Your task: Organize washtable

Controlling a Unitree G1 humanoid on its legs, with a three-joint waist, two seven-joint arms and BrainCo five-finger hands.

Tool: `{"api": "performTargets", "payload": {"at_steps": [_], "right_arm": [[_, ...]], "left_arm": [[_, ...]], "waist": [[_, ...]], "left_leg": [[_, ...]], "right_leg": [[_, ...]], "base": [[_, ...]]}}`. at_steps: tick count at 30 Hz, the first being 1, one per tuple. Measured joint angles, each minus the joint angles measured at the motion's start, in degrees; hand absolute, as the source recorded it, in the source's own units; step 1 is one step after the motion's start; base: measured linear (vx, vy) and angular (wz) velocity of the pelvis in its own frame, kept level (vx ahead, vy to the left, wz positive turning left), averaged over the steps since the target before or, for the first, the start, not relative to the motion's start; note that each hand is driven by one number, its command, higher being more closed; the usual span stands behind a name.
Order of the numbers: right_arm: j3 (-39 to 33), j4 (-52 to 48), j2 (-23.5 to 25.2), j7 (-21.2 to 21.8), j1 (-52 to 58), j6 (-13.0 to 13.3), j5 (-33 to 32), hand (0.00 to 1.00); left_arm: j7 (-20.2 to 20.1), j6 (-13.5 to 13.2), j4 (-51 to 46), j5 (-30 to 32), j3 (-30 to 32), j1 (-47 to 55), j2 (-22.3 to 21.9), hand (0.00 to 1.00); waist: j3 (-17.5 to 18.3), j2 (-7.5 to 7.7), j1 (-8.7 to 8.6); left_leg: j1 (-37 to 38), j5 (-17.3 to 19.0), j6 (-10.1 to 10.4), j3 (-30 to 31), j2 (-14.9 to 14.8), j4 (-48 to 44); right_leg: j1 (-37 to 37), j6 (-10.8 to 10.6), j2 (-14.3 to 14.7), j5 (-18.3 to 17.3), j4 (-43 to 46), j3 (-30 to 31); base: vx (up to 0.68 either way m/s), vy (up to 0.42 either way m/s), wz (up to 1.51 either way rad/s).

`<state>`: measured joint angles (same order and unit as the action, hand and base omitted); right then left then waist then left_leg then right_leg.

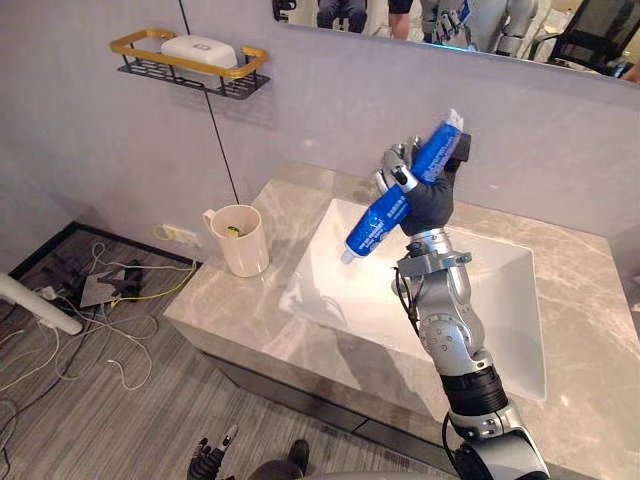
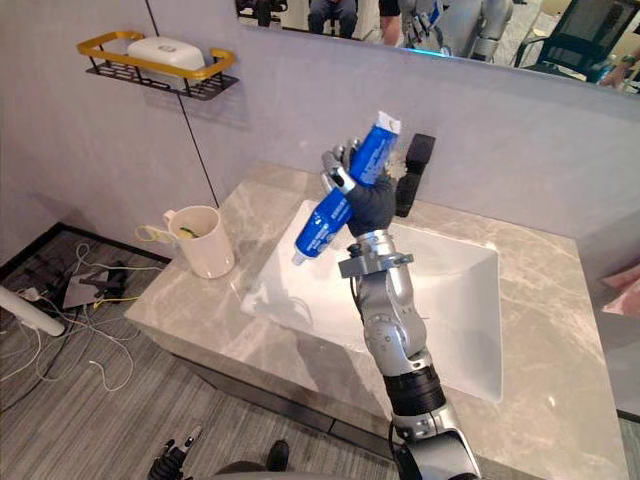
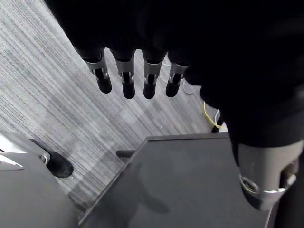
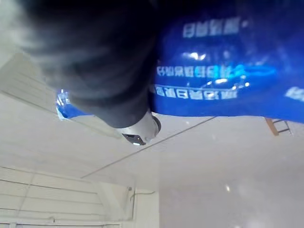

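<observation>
A blue toothpaste tube (image 1: pixel 395 200) with a white cap is held high over the white sink (image 1: pixel 500 300), cap end pointing down towards the cream mug (image 1: pixel 240 240). My right hand (image 1: pixel 415 185) is shut on the tube's middle, with the tube (image 4: pixel 228 71) lying across its palm in the right wrist view. The mug (image 2: pixel 202 240) stands on the marble counter (image 2: pixel 180 300) to the left of the sink and has something small and yellow-green inside. My left hand (image 3: pixel 135 76) hangs low beside the cabinet with straight fingers, holding nothing.
A black and gold wall shelf (image 1: pixel 190 62) carries a white box. A black faucet (image 2: pixel 412 175) stands behind the sink. A mirror (image 1: pixel 460 25) runs along the wall. Loose cables (image 1: pixel 100 300) lie on the floor at the left.
</observation>
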<state>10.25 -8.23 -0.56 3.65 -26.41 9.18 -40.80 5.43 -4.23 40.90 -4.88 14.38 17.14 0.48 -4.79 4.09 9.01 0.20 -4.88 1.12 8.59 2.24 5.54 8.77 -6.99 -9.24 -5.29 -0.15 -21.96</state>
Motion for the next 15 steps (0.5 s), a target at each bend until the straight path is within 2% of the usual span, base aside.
{"api": "performTargets", "payload": {"at_steps": [3, 7, 10, 13, 15], "right_arm": [[0.4, 0.2, -0.1, 0.0, -2.9, 0.6, 2.0, 1.0], [1.3, 2.8, -0.8, -0.1, -7.3, 1.1, 4.7, 1.0], [1.4, 5.0, -1.3, -0.3, -8.4, 1.2, 6.3, 1.0], [1.5, 7.5, -2.2, -1.2, -10.8, 1.2, 7.7, 1.0], [1.5, 9.2, -2.3, -1.8, -13.6, 1.2, 7.8, 1.0]], "left_arm": [[-0.5, -0.2, -0.2, 1.0, -2.4, -0.3, 1.2, 0.0], [-0.8, -0.2, -0.6, 2.4, -3.7, -0.3, 1.9, 0.0], [-1.6, -0.2, -0.6, 3.4, -4.2, -0.3, 2.2, 0.0], [-1.7, -0.3, -1.1, 3.7, -5.5, -0.3, 2.8, 0.0], [-1.7, -0.6, -1.1, 4.6, -5.8, -0.3, 3.1, 0.0]], "waist": [[-0.1, 0.14, 1.31], [-0.3, 0.1, 1.48], [-0.4, 0.04, 2.82], [-0.9, 0.0, 3.13], [-1.7, -0.02, 3.92]], "left_leg": [[-0.6, -0.2, 0.0, 1.0, 0.1, 0.0], [-1.5, -0.6, 0.4, 2.2, 0.0, 0.0], [-1.6, -0.6, 0.4, 2.5, -0.1, 0.0], [-2.4, -1.0, 0.7, 3.9, -0.1, 0.0], [-2.7, -1.2, 0.8, 4.3, -0.2, 0.0]], "right_leg": [[0.0, 0.0, 0.1, 0.0, -0.2, -1.0], [0.0, 0.0, 0.2, 0.0, -0.3, -1.8], [0.0, 0.0, 0.4, 0.0, -0.3, -2.2], [-0.1, 0.1, 0.5, 0.0, -0.3, -3.5], [-0.2, 0.2, 0.7, -0.1, -0.3, -4.1]], "base": [[0.01, -0.018, 0.17], [-0.01, -0.017, 0.14], [-0.03, -0.02, 0.07], [-0.02, -0.021, 0.23], [-0.03, -0.021, 0.11]]}}
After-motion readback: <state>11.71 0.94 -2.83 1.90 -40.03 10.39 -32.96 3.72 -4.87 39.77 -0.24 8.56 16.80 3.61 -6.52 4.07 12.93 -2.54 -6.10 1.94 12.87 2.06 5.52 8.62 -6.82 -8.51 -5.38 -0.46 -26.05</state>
